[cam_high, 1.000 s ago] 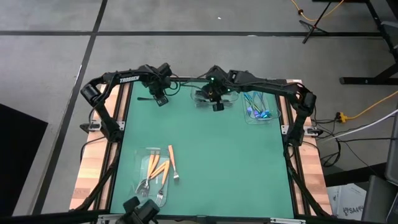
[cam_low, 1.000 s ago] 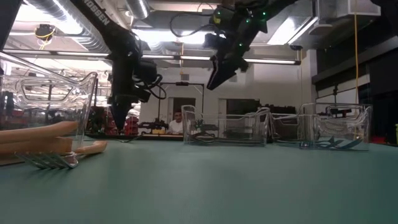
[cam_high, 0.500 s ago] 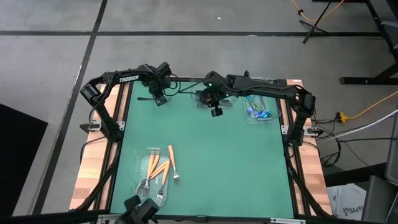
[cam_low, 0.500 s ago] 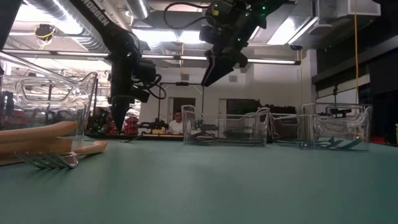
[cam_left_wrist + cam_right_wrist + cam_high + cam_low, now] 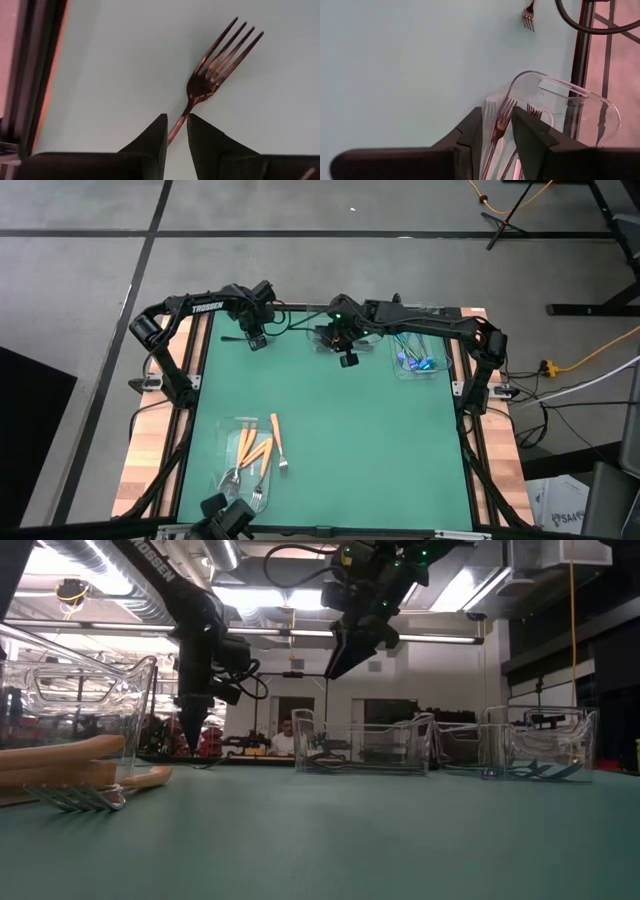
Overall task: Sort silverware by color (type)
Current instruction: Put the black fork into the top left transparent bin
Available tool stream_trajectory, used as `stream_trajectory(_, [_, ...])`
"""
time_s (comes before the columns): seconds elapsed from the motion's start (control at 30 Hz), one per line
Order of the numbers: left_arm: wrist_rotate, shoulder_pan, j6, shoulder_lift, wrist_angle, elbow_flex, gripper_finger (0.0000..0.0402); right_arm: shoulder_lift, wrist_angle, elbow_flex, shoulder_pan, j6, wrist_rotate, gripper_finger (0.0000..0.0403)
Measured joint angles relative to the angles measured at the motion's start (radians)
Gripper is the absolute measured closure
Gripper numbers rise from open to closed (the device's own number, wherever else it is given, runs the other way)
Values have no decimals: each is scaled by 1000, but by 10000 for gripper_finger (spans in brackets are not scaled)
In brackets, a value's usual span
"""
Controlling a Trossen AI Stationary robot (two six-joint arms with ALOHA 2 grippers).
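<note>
Black fork: handle end hidden between left end effector fingers. Fork at right end effector: handle hidden behind fingers. Blue utensils: too small to count.

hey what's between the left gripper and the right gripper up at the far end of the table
In the high view, a clear plastic bin lies between the left gripper and the right gripper.

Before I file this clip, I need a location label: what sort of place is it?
Probably a robotics lab or workshop: exposed ceiling ducts, strip lights, a person seated among equipment behind the table.
</note>
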Motion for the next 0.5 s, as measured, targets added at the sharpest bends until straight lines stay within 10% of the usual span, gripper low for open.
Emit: stream_trajectory(0.5, [-88, -9, 69, 0, 58, -53, 334, 0, 0, 0, 0, 0, 0, 308])
